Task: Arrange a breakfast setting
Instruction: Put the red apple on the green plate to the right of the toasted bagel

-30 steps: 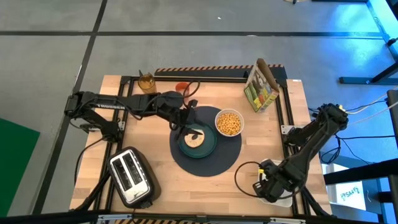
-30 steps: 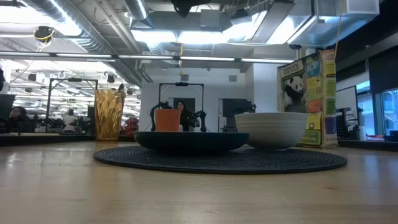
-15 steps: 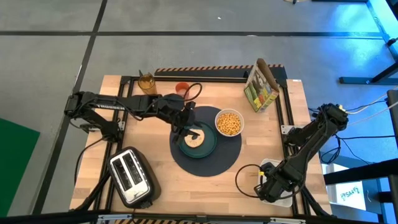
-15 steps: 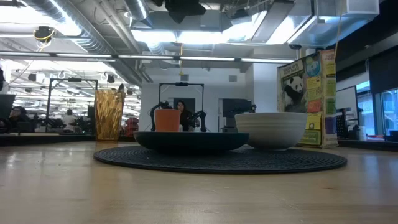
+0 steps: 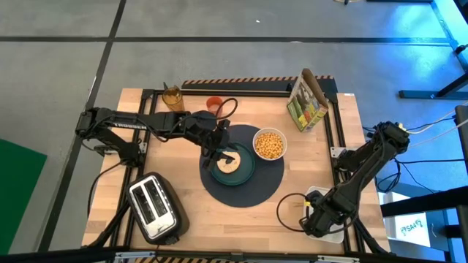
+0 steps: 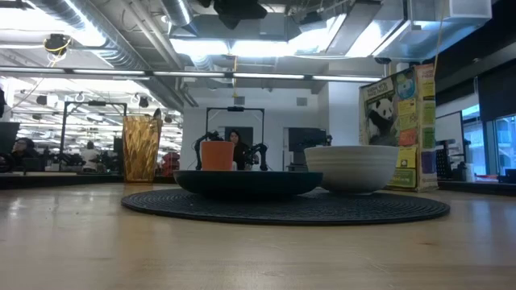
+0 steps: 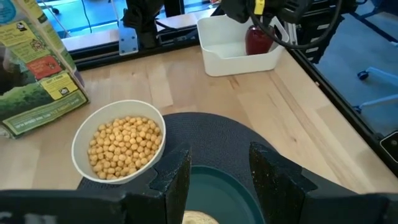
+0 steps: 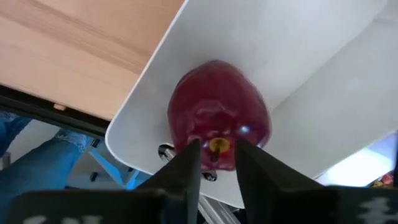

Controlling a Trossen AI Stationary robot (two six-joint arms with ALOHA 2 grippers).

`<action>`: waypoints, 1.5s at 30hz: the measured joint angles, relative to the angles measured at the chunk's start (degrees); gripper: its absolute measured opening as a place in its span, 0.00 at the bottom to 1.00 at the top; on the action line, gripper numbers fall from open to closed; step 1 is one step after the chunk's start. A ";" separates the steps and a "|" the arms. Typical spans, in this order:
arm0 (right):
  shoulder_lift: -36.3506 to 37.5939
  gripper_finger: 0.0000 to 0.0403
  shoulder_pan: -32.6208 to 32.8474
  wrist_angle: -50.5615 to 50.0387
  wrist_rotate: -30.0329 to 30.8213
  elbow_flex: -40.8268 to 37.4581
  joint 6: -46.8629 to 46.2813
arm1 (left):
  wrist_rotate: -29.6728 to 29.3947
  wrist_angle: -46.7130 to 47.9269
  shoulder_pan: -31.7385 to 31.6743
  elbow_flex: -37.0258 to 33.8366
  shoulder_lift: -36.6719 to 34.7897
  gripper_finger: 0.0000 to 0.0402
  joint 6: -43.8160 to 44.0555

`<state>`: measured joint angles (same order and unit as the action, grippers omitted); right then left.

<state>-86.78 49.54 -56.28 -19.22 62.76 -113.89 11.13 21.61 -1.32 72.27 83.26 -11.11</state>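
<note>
**A:** What's the surface like, and the room behind it?

**B:** A pale wooden table (image 5: 183, 212) on a grey concrete floor. From table height the room behind is a long workshop with ceiling ducts, strip lights and another pair of robot arms far off.

**A:** And the breakfast things?

**B:** A round dark-blue mat (image 5: 252, 191) lies mid-table. On it sits a teal plate (image 5: 246, 172) with a bagel (image 5: 230, 165), and at the mat's far right edge a white bowl (image 5: 269, 144) full of yellow cereal. The amber glass (image 5: 172, 96) and orange cup (image 5: 213, 104) stand off the mat at the far edge. A cereal box (image 5: 307, 100) stands far right and a toaster (image 5: 154, 207) near left.

**A:** Where are the arms?

**B:** The left gripper (image 5: 213, 155) hangs over the plate's left rim; its wrist camera shows the fingers (image 7: 174, 177) spread apart, holding nothing. The right gripper (image 5: 313, 218) is down in the white tray (image 5: 335, 235) at the table's near right corner.

**A:** Anything one camera catches that the others miss?

**B:** The overhead view doesn't show the red fruit (image 8: 219, 114); the right wrist camera shows it lying in the tray, with the fingers (image 8: 184, 168) parted narrowly just before it, and I can't tell if they touch it. The low view hides the bagel and cereal behind the rims.
</note>
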 joint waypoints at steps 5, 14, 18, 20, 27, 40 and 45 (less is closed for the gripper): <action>0.00 0.24 0.00 1.88 -2.13 -0.78 0.05 | -0.82 0.06 -0.02 0.00 0.00 0.39 0.01; 0.00 0.06 -0.02 1.24 -1.36 -0.76 0.37 | -3.00 0.67 -0.04 0.00 0.00 0.39 -0.03; 0.00 0.01 -0.02 1.33 -1.54 -0.76 2.07 | -2.99 0.92 -0.04 0.00 0.00 0.39 0.00; 0.00 0.01 -0.05 1.36 -2.62 -0.73 3.56 | -3.07 1.07 -0.04 0.00 0.00 0.39 0.08; 0.38 0.01 -0.21 -6.46 -4.33 8.07 6.33 | -2.57 0.62 0.00 0.00 0.00 0.41 0.09; 0.51 0.00 -15.90 -24.66 10.85 24.14 24.63 | 1.27 -7.26 0.00 -0.03 1.88 0.82 10.74; 0.50 0.00 -24.17 -21.12 15.39 24.18 35.31 | 2.43 -10.19 1.32 0.00 4.31 0.95 12.45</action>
<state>-86.28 25.37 -77.41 -3.83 86.94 -78.58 13.55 11.42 0.00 72.27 87.58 1.34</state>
